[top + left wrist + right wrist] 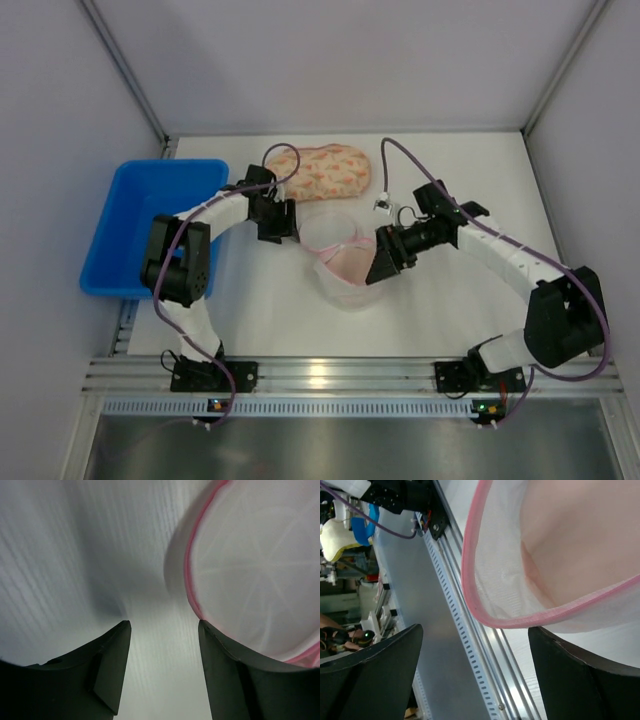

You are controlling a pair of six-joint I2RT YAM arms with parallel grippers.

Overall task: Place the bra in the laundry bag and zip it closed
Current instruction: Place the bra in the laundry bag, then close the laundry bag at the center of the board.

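Observation:
The laundry bag (pixel 340 262) is a white mesh pod with a pink rim, standing open at the table's middle. Pale pink fabric (pixel 580 535) shows inside it. A floral orange bra (pixel 322 172) lies behind the bag at the back. My left gripper (pixel 279 226) is open and empty over the table, at the bag's left side. In the left wrist view (pixel 162 626) the bag's rim (pixel 189 575) lies just past its right finger. My right gripper (pixel 384 260) is open at the bag's right side. In the right wrist view (pixel 476 629) the pink rim (pixel 520 622) hangs just beyond its fingertips, ungripped.
A blue bin (pixel 150 222) stands at the left edge of the table. A small white camera sits on the right arm's wrist. The metal rail (pixel 320 375) runs along the near edge. Grey walls close in the back and both sides.

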